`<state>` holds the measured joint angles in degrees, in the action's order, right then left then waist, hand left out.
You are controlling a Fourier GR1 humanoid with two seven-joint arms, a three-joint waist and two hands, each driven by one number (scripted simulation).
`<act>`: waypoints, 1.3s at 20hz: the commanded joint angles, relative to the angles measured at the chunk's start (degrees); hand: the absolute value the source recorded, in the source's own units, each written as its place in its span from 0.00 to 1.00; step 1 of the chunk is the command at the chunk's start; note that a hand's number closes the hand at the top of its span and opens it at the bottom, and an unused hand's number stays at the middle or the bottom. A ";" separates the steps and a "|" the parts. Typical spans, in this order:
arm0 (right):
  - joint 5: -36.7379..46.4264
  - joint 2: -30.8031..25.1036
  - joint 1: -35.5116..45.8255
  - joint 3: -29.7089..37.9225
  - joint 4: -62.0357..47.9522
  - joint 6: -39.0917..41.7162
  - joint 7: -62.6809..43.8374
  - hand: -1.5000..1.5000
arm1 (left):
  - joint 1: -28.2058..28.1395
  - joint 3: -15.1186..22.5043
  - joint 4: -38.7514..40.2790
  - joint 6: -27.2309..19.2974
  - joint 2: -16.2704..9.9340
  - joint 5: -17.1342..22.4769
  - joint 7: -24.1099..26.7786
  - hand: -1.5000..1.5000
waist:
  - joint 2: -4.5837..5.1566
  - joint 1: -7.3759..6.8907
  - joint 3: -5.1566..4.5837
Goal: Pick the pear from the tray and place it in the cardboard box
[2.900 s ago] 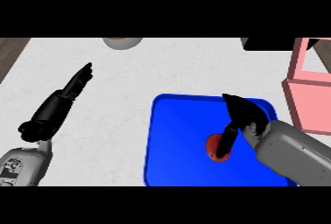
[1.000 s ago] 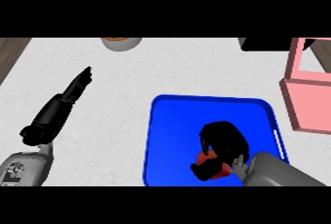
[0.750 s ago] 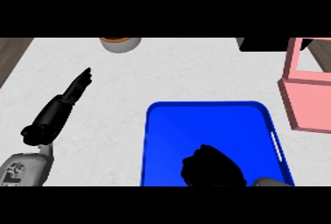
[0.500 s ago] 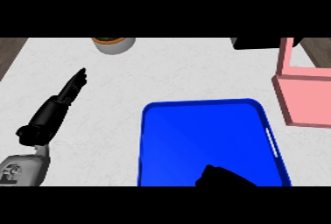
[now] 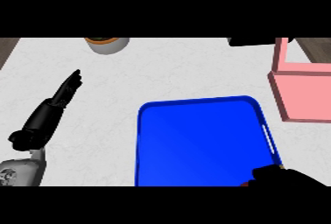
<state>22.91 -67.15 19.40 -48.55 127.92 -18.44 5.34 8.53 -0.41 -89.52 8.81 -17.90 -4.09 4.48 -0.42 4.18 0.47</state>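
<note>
The blue tray (image 5: 200, 140) lies on the white counter right of centre, its floor bare. My right hand (image 5: 284, 177) shows only in part at the tray's near right corner, at the view's lower edge, curled into a dark lump. A thin red sliver of the pear (image 5: 245, 184) peeks out at its left side; the rest of the pear is hidden by the hand. The pink open-topped box (image 5: 304, 94) stands at the right edge, beyond the tray. My left hand (image 5: 55, 107) rests open at the left, fingers straight and pointing away.
A grey pot (image 5: 107, 44) with an orange-brown top stands at the back, left of centre. A dark object (image 5: 255, 41) sits at the back right, next to the box. White counter stretches between my left hand and the tray.
My right hand closed over the red pear on the tray and drew back toward the lower right edge with it. The view shifted slightly. My left hand stayed still.
</note>
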 commanded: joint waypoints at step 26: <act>-21.87 -10.09 1.66 28.77 -69.78 27.88 38.45 1.00 | 7.99 3.27 3.32 2.17 2.96 -1.55 -0.74 0.50 | 1.71 -8.34 -0.34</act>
<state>-4.27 -78.51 17.19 -18.08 67.59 4.02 38.37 14.97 2.91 -87.06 11.10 -15.42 -5.45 4.58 1.15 -3.29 0.12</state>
